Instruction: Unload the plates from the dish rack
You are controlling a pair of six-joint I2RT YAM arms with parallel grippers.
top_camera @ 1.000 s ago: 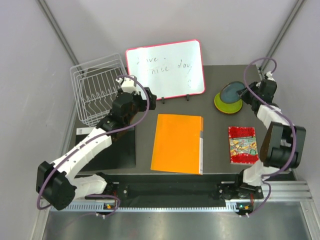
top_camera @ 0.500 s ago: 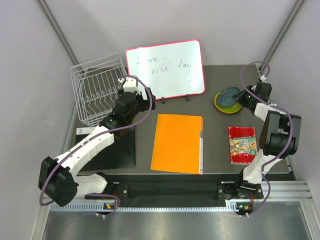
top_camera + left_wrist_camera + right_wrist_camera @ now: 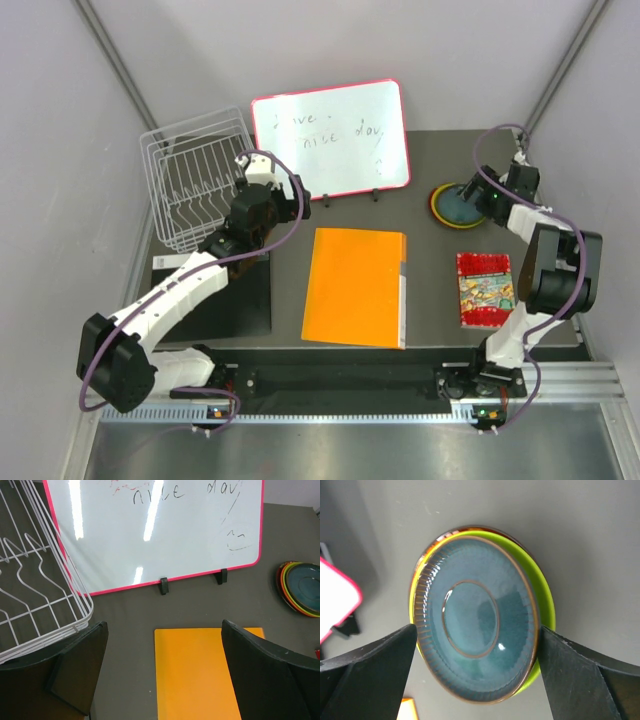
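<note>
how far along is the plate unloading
Done: the dish rack shows only bare tines, and the plates sit stacked on the table, far right, the teal plate on top of the lime green plate. In hand: nothing; the right gripper is open around the stack and the left gripper is open beside the rack. Left: seemingly nothing but to withdraw.

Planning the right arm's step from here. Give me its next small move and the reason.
Probably lift the right gripper straight up and clear. Its jaws stand open on either side of the teal plate, which lies on the stack over the lime green plate, so nothing is held. The dish rack shows no plates left.
</note>
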